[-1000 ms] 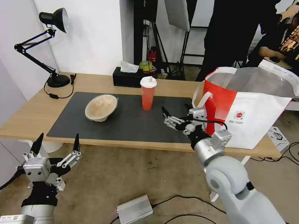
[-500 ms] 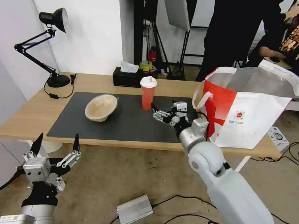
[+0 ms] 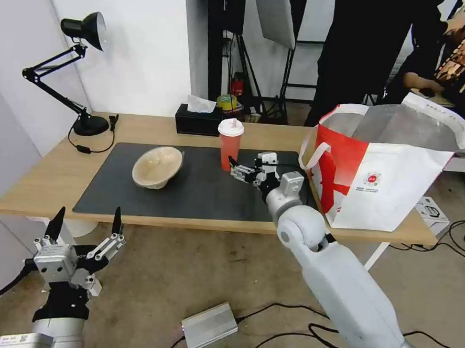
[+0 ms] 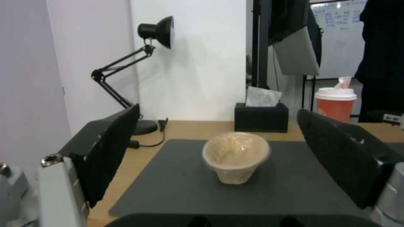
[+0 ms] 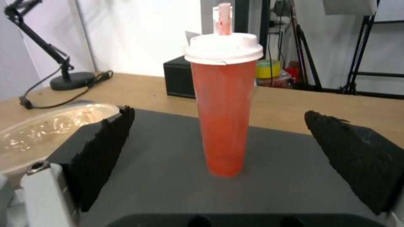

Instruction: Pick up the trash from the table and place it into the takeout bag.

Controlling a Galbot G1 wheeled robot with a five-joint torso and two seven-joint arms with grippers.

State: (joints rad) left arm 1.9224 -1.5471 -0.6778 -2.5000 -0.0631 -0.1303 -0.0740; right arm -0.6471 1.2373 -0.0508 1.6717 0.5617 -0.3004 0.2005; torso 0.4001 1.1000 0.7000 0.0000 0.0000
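A tall red drink cup (image 3: 229, 145) with a white lid stands upright on the dark mat (image 3: 205, 193) of the table (image 3: 48, 173). My right gripper (image 3: 234, 169) is open just right of the cup's base, low over the mat. In the right wrist view the cup (image 5: 223, 110) stands centred between the two black fingers (image 5: 105, 151), a little beyond their tips. A beige paper bowl (image 3: 158, 167) lies tilted on the mat's left part. The red-and-white takeout bag (image 3: 385, 167) stands open on the table's right end. My left gripper (image 3: 85, 220) hangs open in front of the table's front left edge, facing the bowl (image 4: 235, 157).
A black desk lamp (image 3: 84, 28) and its cord sit at the table's back left. Behind the cup is a black tissue box (image 3: 196, 120). A silver box (image 3: 210, 326) and cables lie on the floor. People stand behind the bag.
My right gripper has moved left across the mat, from beside the bag to just short of the red cup. The left arm has stayed put.
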